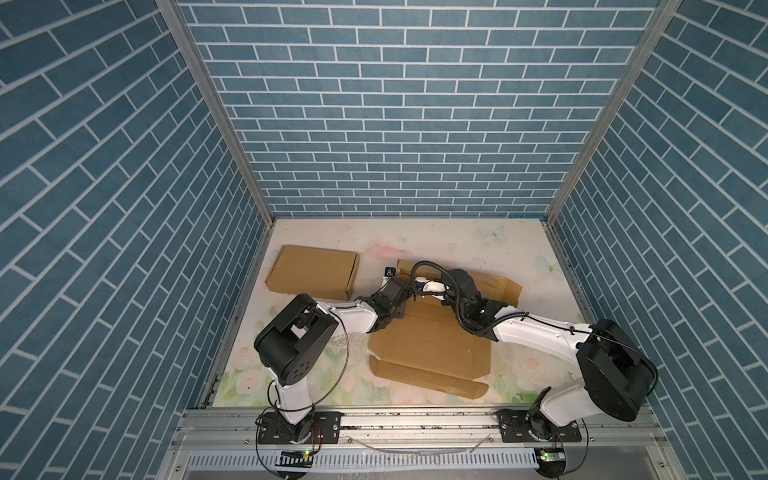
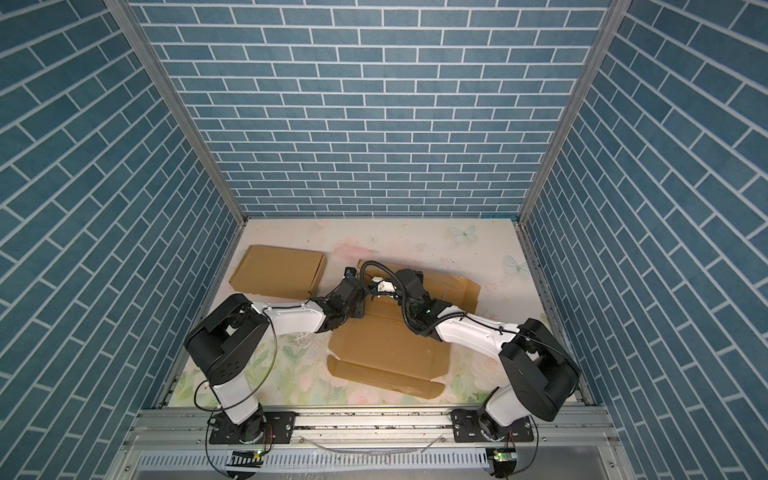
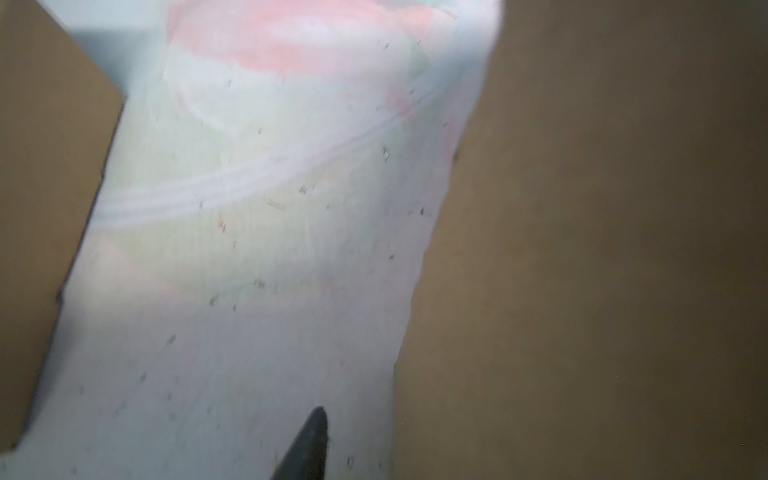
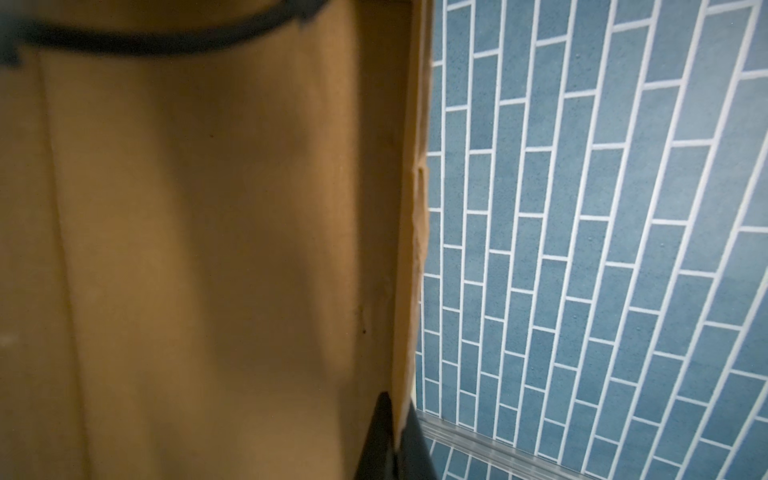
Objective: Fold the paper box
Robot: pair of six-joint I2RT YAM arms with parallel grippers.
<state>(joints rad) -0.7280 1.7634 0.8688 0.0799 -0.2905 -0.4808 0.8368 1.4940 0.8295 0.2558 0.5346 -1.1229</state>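
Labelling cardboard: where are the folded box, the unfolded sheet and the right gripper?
folded box (image 1: 312, 272), a top view, middle of its lid.
unfolded sheet (image 1: 432, 341), a top view, bare centre panel.
right gripper (image 4: 398, 415), right wrist view, between fingertips.

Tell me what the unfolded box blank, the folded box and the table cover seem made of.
Unfolded box blank: likely corrugated cardboard, matte brown; its cut edge looks thick and ragged in the right wrist view. Folded box: same matte brown board, apparently. Table cover: probably printed vinyl or paper, pale floral pattern, smooth; which is unclear.
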